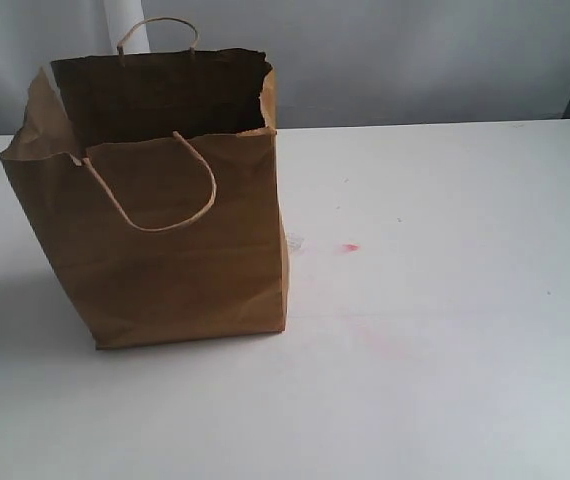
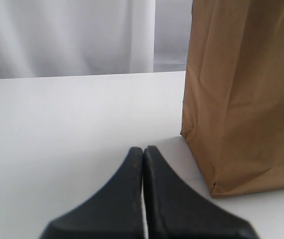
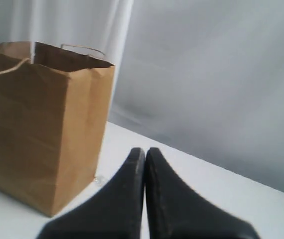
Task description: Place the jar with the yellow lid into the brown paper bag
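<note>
- Standing upright on the white table [image 1: 445, 300], the brown paper bag [image 1: 185, 270] is on the left half of the exterior view, with its flat base down on the tabletop.
- Its long axis runs vertically and its open mouth faces straight up.
- One broad face is turned toward the exterior camera, and a narrow, creased side shows along its right edge.
- The front handle [image 1: 155, 229] has flopped down and hangs as a loop against that broad face. The rear handle [image 1: 160, 20] stands up above the far rim.
- The rim is uneven, torn and folded outward at the left corner and ragged at the far right corner.
- The bag's inside is in deep shadow, so I cannot tell whether the yellow-lidded jar is in there.
- A small red smudge [image 1: 350, 247] marks the table to the right of the bag, apart from it.
- The left gripper [image 2: 143, 149] has its two black fingers pressed flat together with nothing between them. It sits well above the table, near the bag but clear of it.
- The right gripper [image 3: 144, 150] is likewise closed finger to finger and empty. The bag [image 3: 37, 129] stands apart from it, seen from a corner with both handles in sight.
- Neither arm shows in the exterior view.
- A pale curtain [image 1: 415, 60] hangs behind the table.
</note>
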You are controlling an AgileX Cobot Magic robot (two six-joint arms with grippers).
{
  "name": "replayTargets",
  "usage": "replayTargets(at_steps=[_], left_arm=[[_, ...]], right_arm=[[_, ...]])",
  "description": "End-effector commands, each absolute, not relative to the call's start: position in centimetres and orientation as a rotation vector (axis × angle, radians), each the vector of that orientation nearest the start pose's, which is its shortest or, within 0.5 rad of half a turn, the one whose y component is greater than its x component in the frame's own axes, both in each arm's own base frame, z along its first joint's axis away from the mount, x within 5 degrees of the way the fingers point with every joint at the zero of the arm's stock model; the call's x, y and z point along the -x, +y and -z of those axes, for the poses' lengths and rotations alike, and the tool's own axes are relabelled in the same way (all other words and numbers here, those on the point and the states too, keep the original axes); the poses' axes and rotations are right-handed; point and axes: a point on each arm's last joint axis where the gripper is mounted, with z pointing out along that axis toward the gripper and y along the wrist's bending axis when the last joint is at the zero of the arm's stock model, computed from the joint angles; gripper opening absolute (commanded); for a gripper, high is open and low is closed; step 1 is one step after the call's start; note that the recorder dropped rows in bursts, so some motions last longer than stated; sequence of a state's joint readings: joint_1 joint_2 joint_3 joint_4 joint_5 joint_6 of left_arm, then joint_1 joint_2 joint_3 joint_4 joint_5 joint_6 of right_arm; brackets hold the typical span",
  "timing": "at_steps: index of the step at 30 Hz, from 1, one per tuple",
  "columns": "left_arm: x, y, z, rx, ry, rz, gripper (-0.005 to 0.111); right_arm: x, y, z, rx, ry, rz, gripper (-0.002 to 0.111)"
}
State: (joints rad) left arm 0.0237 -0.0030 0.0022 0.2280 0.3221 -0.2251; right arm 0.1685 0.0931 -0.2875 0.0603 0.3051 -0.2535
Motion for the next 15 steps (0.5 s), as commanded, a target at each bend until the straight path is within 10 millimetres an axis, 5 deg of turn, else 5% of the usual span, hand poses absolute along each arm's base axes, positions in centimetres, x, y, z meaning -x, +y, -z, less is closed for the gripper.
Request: replayTargets(at_steps=[1,9,15], left_arm=[[-5.4,0.7,-18.5,0.082,1.789,-0.066,0.001],[-5.4,0.7,-18.5,0.082,1.789,-0.066,0.001],[-5.4,0.7,-18.5,0.082,1.789,-0.066,0.001]], right_arm=[[-4.8,0.5,-25.1,0.248,1.529,0.102,0.000],[-5.5,0.5,-20.7,0.259,1.578,0.127,0.000],[-5.6,0.5,-19.6,0.256,1.660,0.107,0.000]])
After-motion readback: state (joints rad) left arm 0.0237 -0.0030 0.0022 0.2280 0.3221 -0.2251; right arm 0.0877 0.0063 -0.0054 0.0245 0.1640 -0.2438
